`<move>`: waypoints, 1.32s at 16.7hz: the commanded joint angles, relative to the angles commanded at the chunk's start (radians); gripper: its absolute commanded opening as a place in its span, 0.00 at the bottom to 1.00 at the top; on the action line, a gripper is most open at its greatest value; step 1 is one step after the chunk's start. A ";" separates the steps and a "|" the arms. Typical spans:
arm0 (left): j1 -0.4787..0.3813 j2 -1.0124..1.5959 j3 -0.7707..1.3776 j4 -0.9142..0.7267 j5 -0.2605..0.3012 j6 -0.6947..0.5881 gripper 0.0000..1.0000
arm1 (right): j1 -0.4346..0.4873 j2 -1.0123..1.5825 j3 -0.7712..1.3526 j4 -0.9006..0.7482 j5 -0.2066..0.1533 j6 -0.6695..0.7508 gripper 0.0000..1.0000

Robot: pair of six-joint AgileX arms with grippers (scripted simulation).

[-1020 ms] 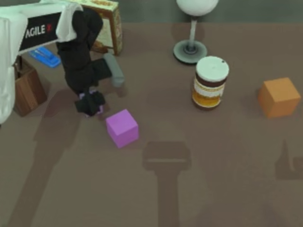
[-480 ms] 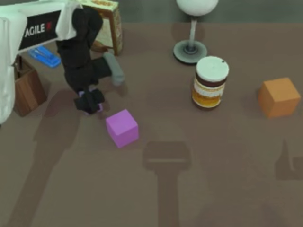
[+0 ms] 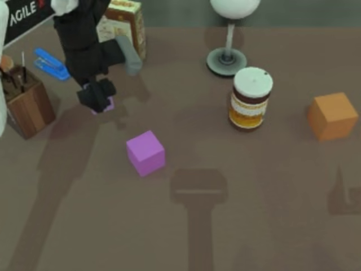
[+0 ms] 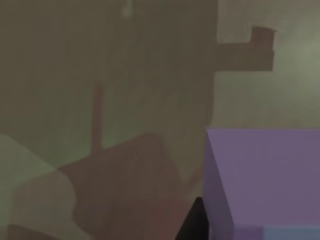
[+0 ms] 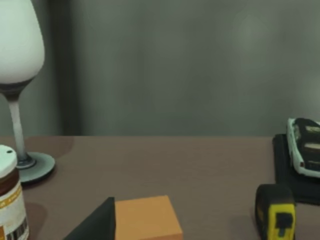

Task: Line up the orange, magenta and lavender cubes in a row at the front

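- One left pincer (image 3: pixel 97 100) is seen at the surface's (image 3: pixel 271 226) back left, clamped on the one lavender cube (image 3: pixel 107 105).
- One magenta cube (image 3: pixel 145 152) sits left of centre, open surface in front.
- One orange cube (image 3: pixel 332 116) sits near the right edge.

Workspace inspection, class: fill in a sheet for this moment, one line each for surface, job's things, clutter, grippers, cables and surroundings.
Surface: brown table, shadowed.
Job's things: orange cube at right; magenta cube centre-left; lavender cube in the left gripper.
Clutter: jar, wine glass, box, stapler, wooden holder, tape measure, toy car.
Grippers: left shut on the lavender cube, above the table; right partly visible.
Cables: nothing seen.
Surroundings: grey wall.
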 joint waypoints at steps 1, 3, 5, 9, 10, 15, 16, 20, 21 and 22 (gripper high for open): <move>0.000 0.000 0.000 0.000 0.000 0.000 0.00 | 0.000 0.000 0.000 0.000 0.000 0.000 1.00; -0.006 0.003 -0.002 0.003 0.000 0.002 0.00 | 0.000 0.000 0.000 0.000 0.000 0.000 1.00; -0.020 0.001 -0.004 0.003 -0.001 -0.005 0.00 | 0.000 0.000 0.000 0.000 0.000 0.000 1.00; -0.164 -0.023 -0.025 0.006 -0.003 -0.071 0.00 | 0.000 0.000 0.000 0.000 0.000 0.000 1.00; -0.219 -0.032 -0.035 0.006 -0.003 -0.096 0.00 | 0.000 0.000 0.000 0.000 0.000 0.000 1.00; -0.542 -0.079 -0.096 0.004 -0.004 -0.233 0.00 | 0.000 0.000 0.000 0.000 0.000 0.000 1.00; -0.597 -0.089 -0.106 0.005 -0.004 -0.257 0.00 | 0.000 0.000 0.000 0.000 0.000 0.000 1.00; -0.719 -0.120 -0.129 0.013 -0.009 -0.319 0.00 | 0.000 0.000 0.000 0.000 0.000 0.000 1.00; -0.723 -0.121 -0.130 0.014 -0.009 -0.321 0.00 | 0.000 0.000 0.000 0.000 0.000 0.000 1.00; -0.723 -0.121 -0.130 0.014 -0.009 -0.321 0.00 | 0.000 0.000 0.000 0.000 0.000 0.000 1.00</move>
